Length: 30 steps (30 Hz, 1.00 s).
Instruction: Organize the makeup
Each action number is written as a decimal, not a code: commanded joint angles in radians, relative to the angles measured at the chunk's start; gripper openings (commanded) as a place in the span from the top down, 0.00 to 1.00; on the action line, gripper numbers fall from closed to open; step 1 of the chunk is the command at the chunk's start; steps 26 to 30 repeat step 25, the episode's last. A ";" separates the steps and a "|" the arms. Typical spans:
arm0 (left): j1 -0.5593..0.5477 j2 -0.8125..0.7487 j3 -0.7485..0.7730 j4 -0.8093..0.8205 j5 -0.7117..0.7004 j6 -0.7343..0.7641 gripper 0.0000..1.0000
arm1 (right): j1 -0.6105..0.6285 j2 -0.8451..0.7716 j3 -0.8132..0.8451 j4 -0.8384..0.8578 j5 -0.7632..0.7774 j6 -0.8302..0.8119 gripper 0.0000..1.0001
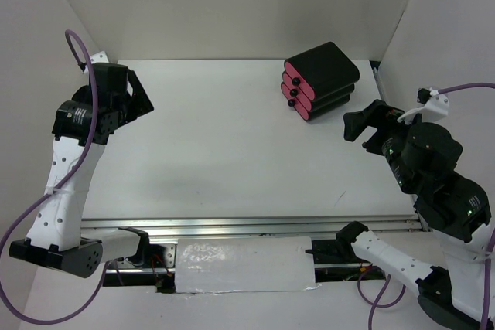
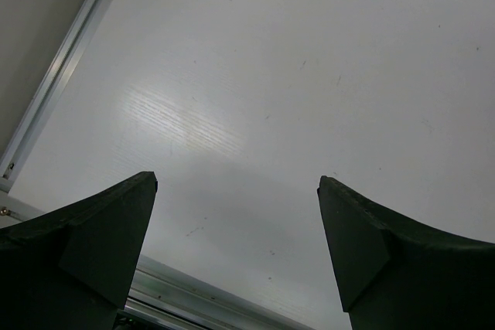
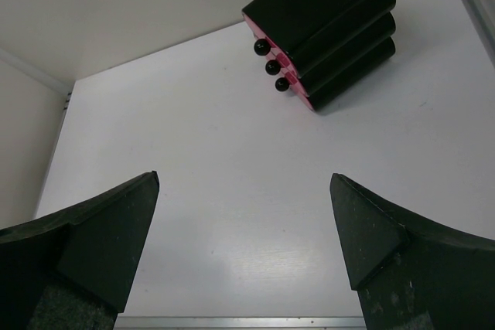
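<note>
The makeup is out of view in every frame. My left gripper (image 1: 140, 95) hangs at the far left of the white table (image 1: 224, 152), open, with only bare table between its fingers (image 2: 238, 179). My right gripper (image 1: 362, 124) is at the right side, also open and holding nothing (image 3: 244, 177). It points toward the left, a short way to the near right of the drawer box.
A black box with three pink drawers (image 1: 321, 79), all pushed in, stands at the back right (image 3: 325, 32). White walls enclose the table on the left, back and right. A metal rail (image 1: 247, 226) runs along the near edge, with a white wrapped pad (image 1: 244, 265) below it.
</note>
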 commanded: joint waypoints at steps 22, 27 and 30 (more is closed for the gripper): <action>0.005 -0.001 0.023 0.027 -0.010 0.003 0.01 | -0.006 -0.004 0.018 0.059 0.029 0.051 0.00; 0.005 0.001 0.023 0.027 -0.010 0.004 0.01 | -0.005 0.002 0.023 0.061 0.019 0.049 0.00; 0.005 0.001 0.023 0.027 -0.010 0.004 0.01 | -0.005 0.002 0.023 0.061 0.019 0.049 0.00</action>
